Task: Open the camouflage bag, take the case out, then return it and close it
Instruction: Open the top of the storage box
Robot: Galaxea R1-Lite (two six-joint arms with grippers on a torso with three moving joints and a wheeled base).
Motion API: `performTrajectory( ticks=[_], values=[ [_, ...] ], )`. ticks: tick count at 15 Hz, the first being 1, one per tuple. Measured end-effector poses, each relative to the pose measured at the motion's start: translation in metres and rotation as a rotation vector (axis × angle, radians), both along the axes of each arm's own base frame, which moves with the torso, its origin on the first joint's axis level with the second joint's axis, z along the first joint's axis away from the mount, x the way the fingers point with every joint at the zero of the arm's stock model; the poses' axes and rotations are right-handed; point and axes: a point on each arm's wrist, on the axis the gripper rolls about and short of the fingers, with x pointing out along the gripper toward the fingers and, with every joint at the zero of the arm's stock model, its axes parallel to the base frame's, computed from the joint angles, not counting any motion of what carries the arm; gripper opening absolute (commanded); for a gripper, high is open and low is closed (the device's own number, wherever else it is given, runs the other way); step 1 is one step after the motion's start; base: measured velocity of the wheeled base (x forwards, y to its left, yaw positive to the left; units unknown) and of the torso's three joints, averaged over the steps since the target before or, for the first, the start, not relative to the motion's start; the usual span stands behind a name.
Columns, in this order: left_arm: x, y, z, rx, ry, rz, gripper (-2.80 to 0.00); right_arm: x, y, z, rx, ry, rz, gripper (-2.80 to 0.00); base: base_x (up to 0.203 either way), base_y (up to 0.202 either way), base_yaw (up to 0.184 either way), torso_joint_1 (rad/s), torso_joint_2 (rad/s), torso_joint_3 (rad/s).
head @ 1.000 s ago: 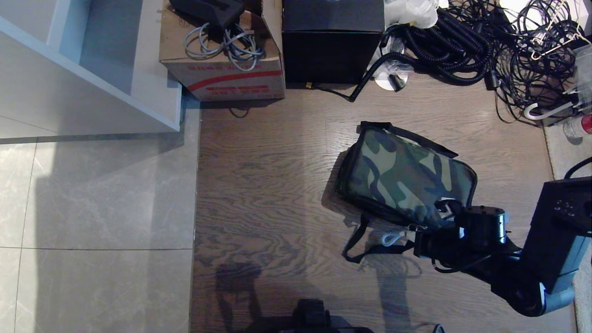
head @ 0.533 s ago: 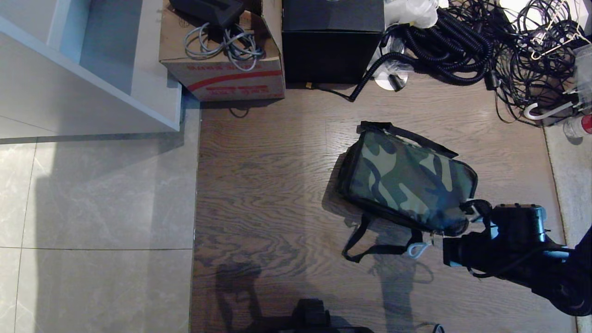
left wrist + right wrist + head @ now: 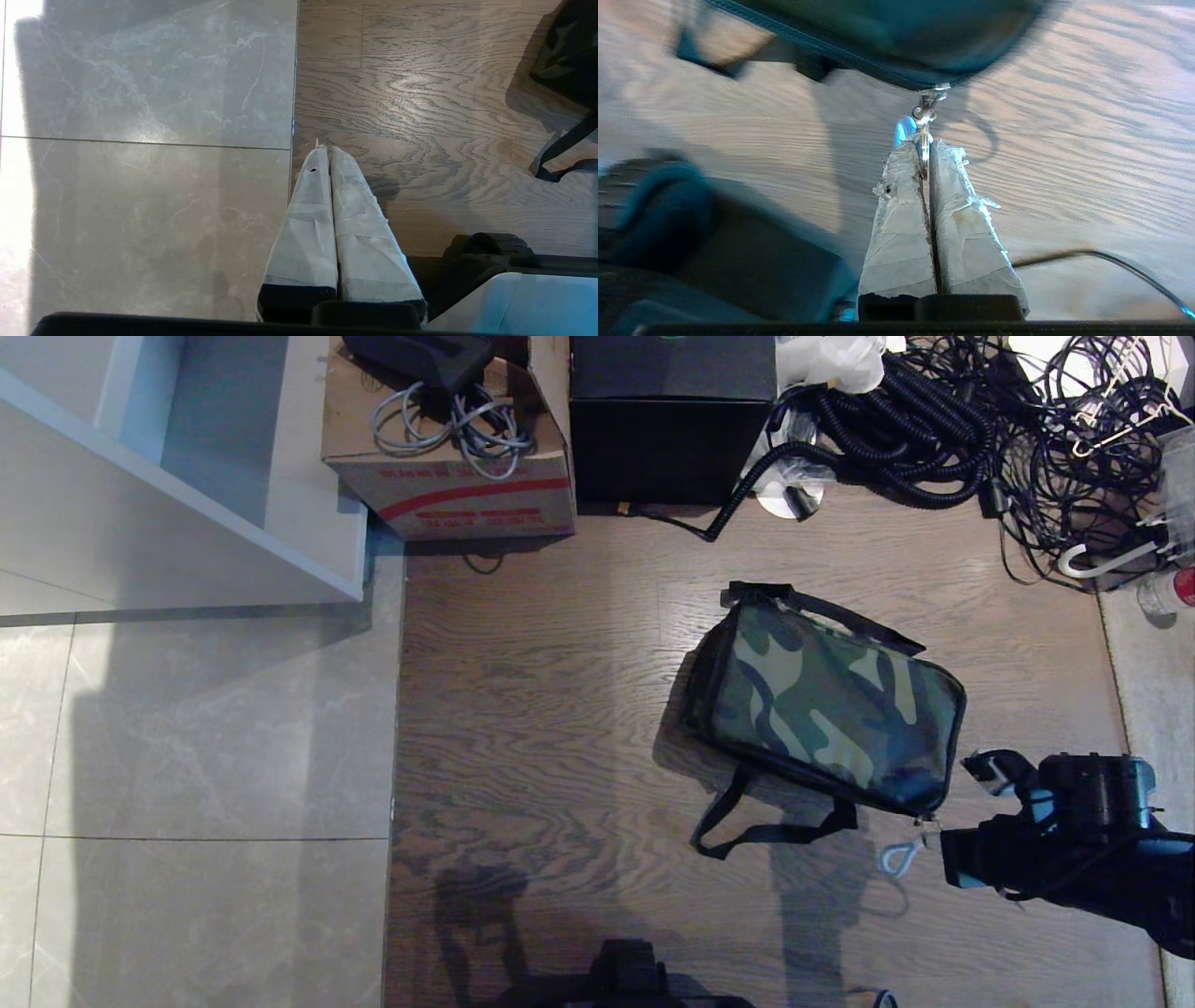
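The camouflage bag [image 3: 826, 709], soft and yielding on the wood floor [image 3: 541, 709] below the black box [image 3: 667, 420], looks best worked by its zipper ring [image 3: 924, 140], where the right gripper [image 3: 927, 154] has its jaws clamped.

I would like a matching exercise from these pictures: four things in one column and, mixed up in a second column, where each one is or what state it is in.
Things:
1. camouflage bag
2. right gripper
3. left gripper
4. cardboard box

Places or states:
A. shut on nothing, above the bare floor
B. beside the black box
C. lying closed on the wooden floor
D. shut on the metal ring at the bag's corner

Pairs: 1-C, 2-D, 3-A, 4-B
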Motion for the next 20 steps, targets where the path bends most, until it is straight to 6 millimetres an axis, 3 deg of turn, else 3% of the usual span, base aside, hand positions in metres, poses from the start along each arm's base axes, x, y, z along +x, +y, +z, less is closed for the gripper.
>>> performTrajectory(
  ticks=[8,13,20],
  values=[
    [0.0,0.0,0.0,0.0,0.0,0.0,-2.8,0.013,-0.042,-0.002,-0.057,-0.028,-0.095,-2.8,0.0,0.0,0.0,0.0,0.0,0.0],
    [0.0,0.0,0.0,0.0,0.0,0.0,-2.8,0.031,-0.05,0.009,-0.064,-0.095,-0.116,-2.8,0.0,0.0,0.0,0.0,0.0,0.0],
    [0.0,0.0,0.0,0.0,0.0,0.0,-2.8,0.047,-0.054,0.038,-0.072,-0.211,-0.106,-2.8,0.0,0.0,0.0,0.0,0.0,0.0]
  ],
)
